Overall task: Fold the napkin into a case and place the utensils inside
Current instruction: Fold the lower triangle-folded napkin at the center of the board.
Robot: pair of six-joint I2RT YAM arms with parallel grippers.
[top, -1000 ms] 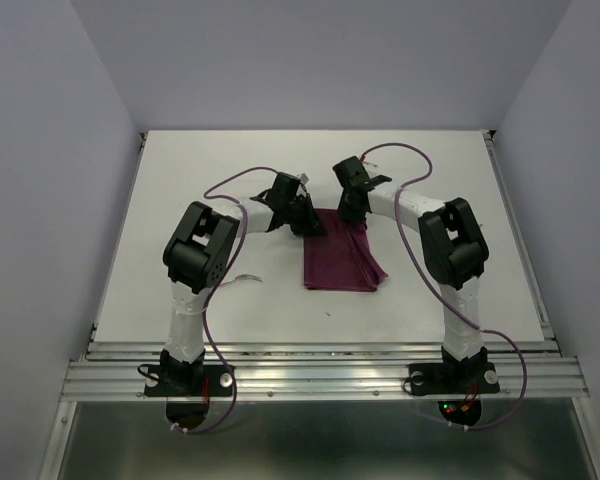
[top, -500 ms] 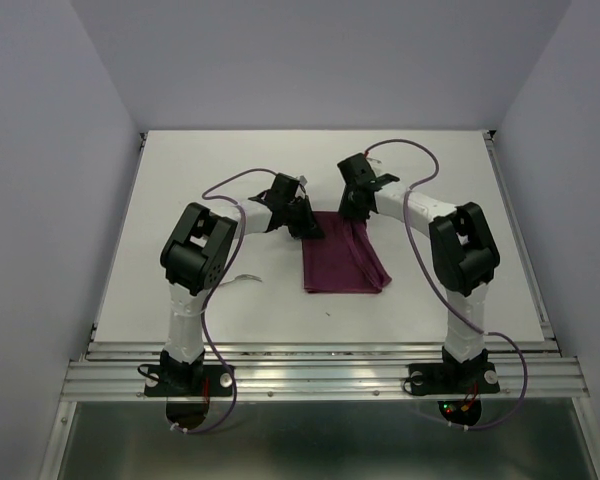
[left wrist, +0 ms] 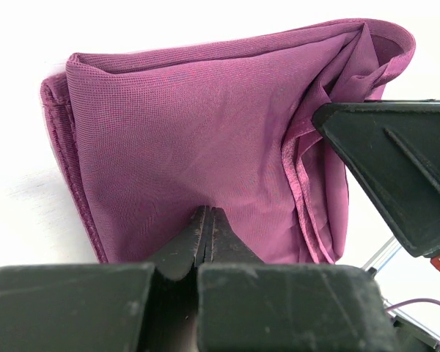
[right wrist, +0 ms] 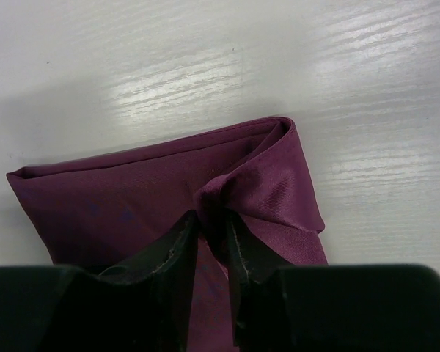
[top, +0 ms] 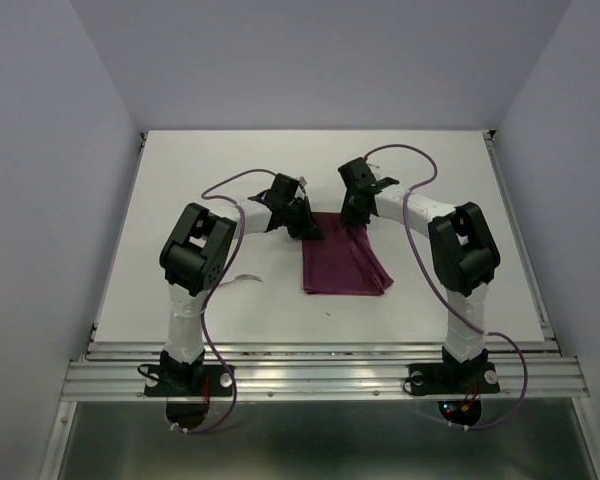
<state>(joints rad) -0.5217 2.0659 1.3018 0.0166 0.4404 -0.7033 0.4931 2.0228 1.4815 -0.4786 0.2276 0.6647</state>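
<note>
The burgundy napkin (top: 342, 262) lies folded into a tall rectangle mid-table, between the two arms. My left gripper (top: 306, 226) is at its far left corner. In the left wrist view that gripper (left wrist: 207, 213) is shut, its tips pressed onto the napkin (left wrist: 191, 139); no cloth shows between them. My right gripper (top: 353, 214) is at the far right corner. In the right wrist view it (right wrist: 213, 220) is partly open around a raised fold of the napkin (right wrist: 268, 187). One black finger (left wrist: 396, 169) of it shows in the left wrist view. A slim pale utensil (top: 244, 279) lies beside the left arm.
The white table (top: 180, 200) is edged by metal rails, one along the right side (top: 520, 240). Purple cables (top: 225, 185) loop over both arms. Grey walls close in the back and sides.
The right arm's elbow has swung outward to the right while its gripper stayed at the napkin's far right corner. The left arm has held still.
</note>
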